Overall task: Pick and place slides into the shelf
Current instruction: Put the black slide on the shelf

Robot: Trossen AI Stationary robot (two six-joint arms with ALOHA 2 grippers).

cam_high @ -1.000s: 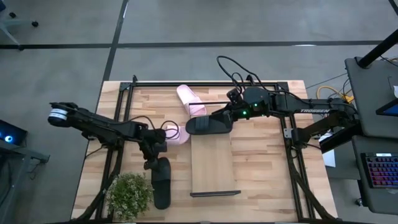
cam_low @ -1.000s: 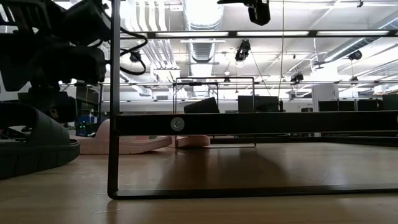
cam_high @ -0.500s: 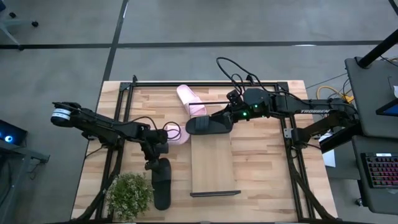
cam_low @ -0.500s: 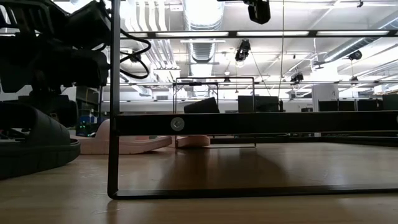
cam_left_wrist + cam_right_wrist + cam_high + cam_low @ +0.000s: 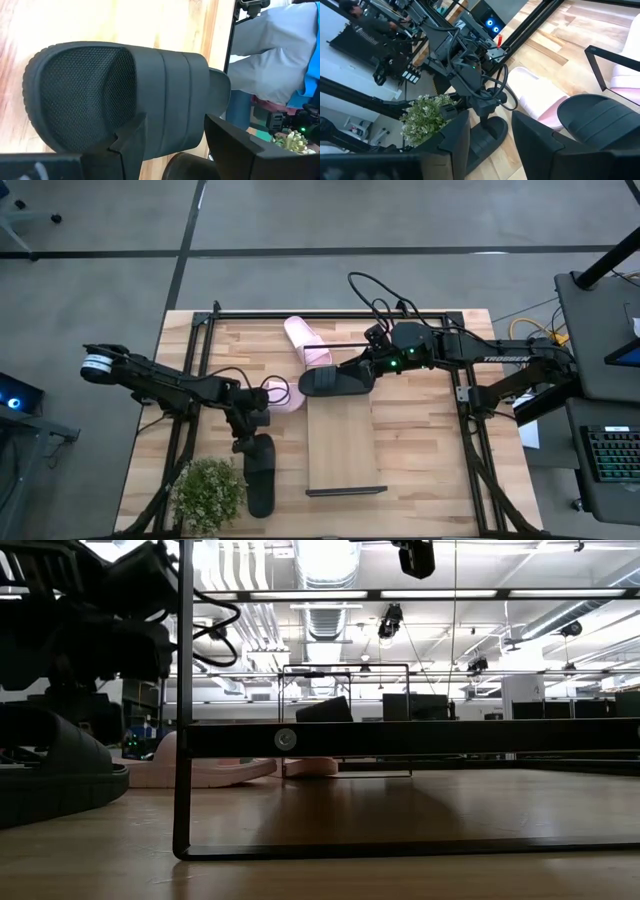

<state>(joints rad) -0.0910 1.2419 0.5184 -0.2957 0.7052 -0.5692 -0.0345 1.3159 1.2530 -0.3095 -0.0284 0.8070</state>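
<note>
One black slide (image 5: 260, 475) lies on the tabletop near the front left, sole down; it fills the left wrist view (image 5: 100, 90). My left gripper (image 5: 245, 442) is open right above it, one finger on each side of its wide strap (image 5: 170, 90). The other black slide (image 5: 330, 383) rests on the far end of the light-wood shelf (image 5: 345, 450). My right gripper (image 5: 360, 370) is open and empty at that slide's right end. Two pink slides lie on the table, one at the far middle (image 5: 305, 340) and one left of the shelf (image 5: 285, 395). My left gripper comes at the near black slide from above, pointing down. One finger (image 5: 127, 142) stands over the footbed at the strap's edge, and the other finger (image 5: 235, 147) stands beyond the strap's other edge. I cannot tell whether either finger touches the slide.
A small potted plant (image 5: 210, 492) stands at the front left corner, close to the near black slide. The shelf's black wire frame (image 5: 600, 55) rises at its ends. A person's grey trousers show beyond the table.
</note>
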